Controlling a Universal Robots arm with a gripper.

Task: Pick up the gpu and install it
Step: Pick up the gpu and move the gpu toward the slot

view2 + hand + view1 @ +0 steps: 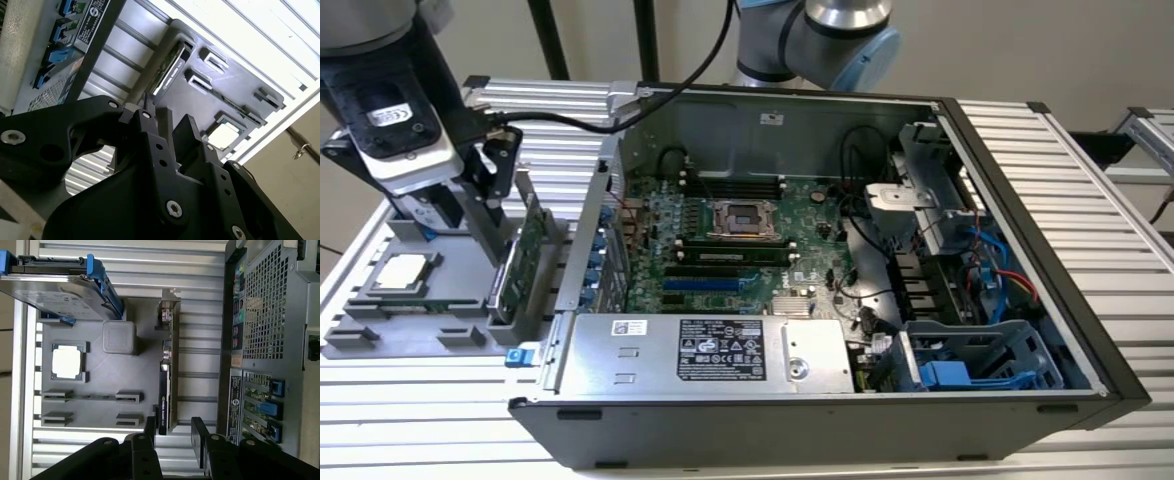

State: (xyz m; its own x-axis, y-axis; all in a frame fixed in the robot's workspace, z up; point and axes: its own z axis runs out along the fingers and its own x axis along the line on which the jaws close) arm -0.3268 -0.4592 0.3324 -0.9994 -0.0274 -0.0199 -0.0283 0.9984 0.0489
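Observation:
The gpu (523,262) stands on edge in a slot of the grey tray (400,338), at the exterior view's left, beside the open computer case (854,250). It appears edge-on in both wrist views, as a thin green and black card (167,375) (170,75). My gripper (491,238) hangs just above one end of the card. The gripper (172,436) is open, with a black finger on each side of the card's line and a gap wider than the card. I cannot tell whether a finger touches it. Nothing is held.
The tray also carries a square silver CPU chip (66,362) and a silver hard drive with a blue frame (60,290). The case's perforated rear wall (265,315) stands close beside the card. Inside lie the motherboard with its slots (707,283) and a power supply (707,350).

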